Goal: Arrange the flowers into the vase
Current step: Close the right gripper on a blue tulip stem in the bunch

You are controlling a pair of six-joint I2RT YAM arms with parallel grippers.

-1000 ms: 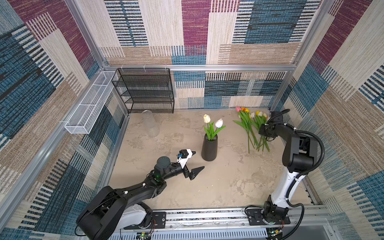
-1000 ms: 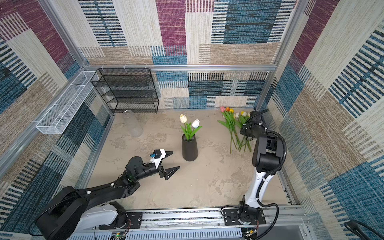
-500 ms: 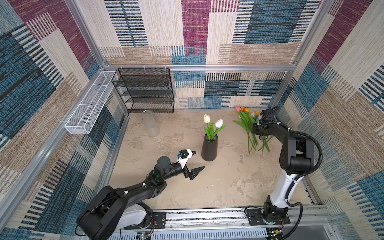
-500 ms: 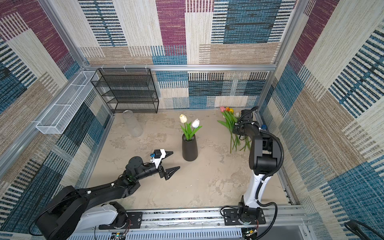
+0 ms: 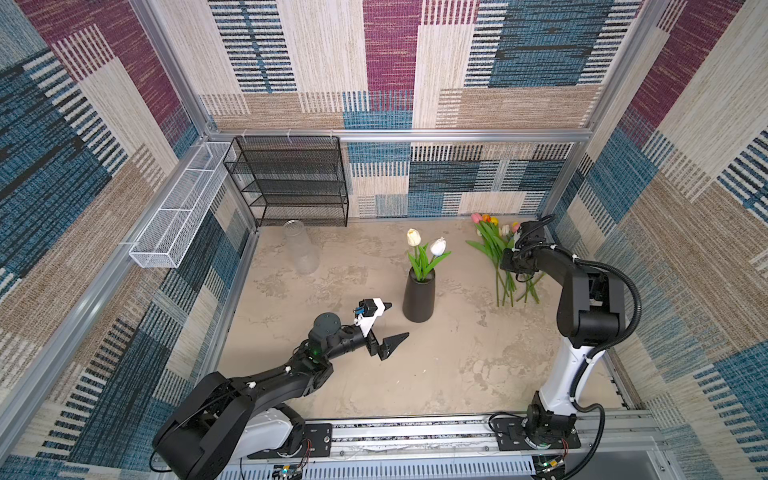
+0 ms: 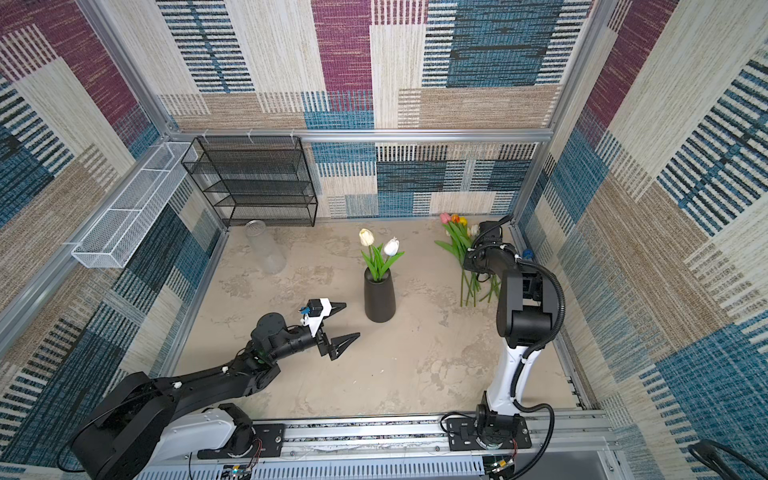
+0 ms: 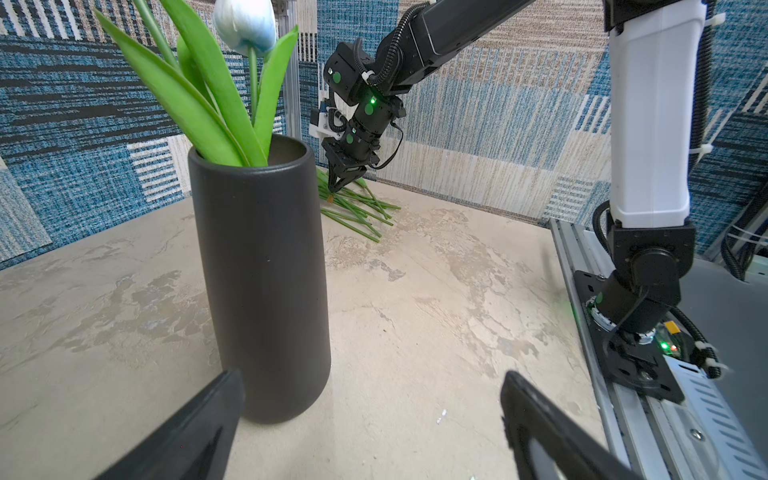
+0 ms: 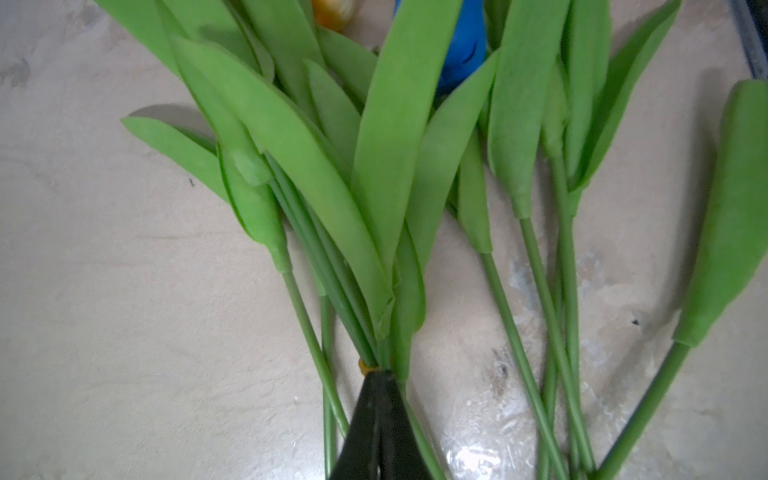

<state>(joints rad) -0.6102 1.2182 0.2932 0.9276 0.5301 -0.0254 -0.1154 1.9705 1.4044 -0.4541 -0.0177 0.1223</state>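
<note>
A dark vase [image 5: 419, 299] [image 6: 379, 299] [image 7: 262, 270] stands mid-table with a cream tulip [image 5: 413, 237] and a white tulip [image 5: 437, 246] in it. The other flowers [image 5: 494, 249] [image 6: 459, 241] [image 8: 374, 166] lie in a pile at the back right, heads toward the back wall. My right gripper [image 8: 379, 376] [image 7: 332, 187] [image 5: 509, 266] is shut, tips down among the stems beside a small orange band. No stem shows between its jaws. My left gripper [image 5: 397, 320] [image 6: 351, 320] [image 7: 370, 376] is open and holds nothing, well above the table just left of the vase.
A black wire shelf [image 5: 291, 183] stands at the back left, with a white mesh basket [image 5: 178, 216] on the left wall. A clear plastic cup [image 5: 301, 249] sits in front of the shelf. The right arm's base [image 7: 640, 291] is on the front rail [image 5: 415, 432].
My right gripper has moved left from the pile's right side to over its stems, staying shut. The pile and the left arm have not visibly moved.
</note>
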